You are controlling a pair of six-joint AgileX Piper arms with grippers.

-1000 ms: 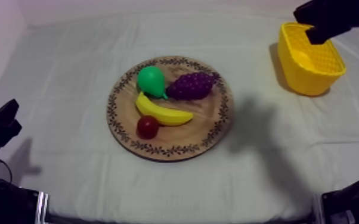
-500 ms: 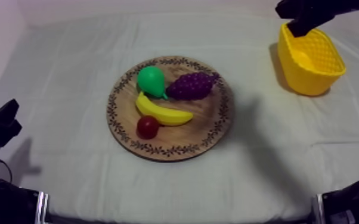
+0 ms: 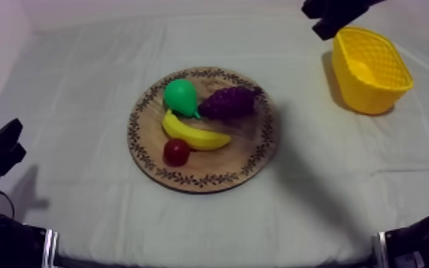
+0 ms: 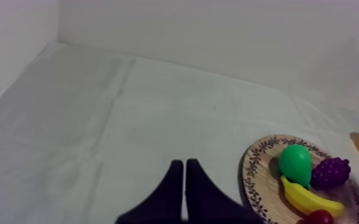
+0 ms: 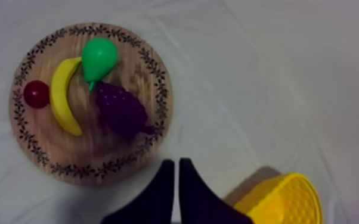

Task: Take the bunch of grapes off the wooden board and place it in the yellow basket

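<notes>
A purple bunch of grapes (image 3: 228, 102) lies on the round wooden board (image 3: 260, 153), beside a green pear (image 3: 180, 95), a banana (image 3: 193, 133) and a small red fruit (image 3: 176, 151). The yellow basket (image 3: 370, 68) stands at the far right. My right gripper (image 3: 324, 27) hangs high beside the basket's far left corner, well away from the board; in the right wrist view its fingers (image 5: 176, 187) lie together as a narrow wedge between the grapes (image 5: 120, 109) and the basket (image 5: 283, 199). My left gripper (image 3: 2, 146) rests low at the left, its fingers (image 4: 183, 184) shut on nothing.
Bare grey-white cloth (image 3: 75, 78) surrounds the board on every side. A white wall (image 4: 217, 30) rises behind the table. Parts of both arms sit at the near corners of the table.
My right gripper has moved left and farther back, from over the basket to beside its far left corner. The fruit, board, basket and left arm have not moved.
</notes>
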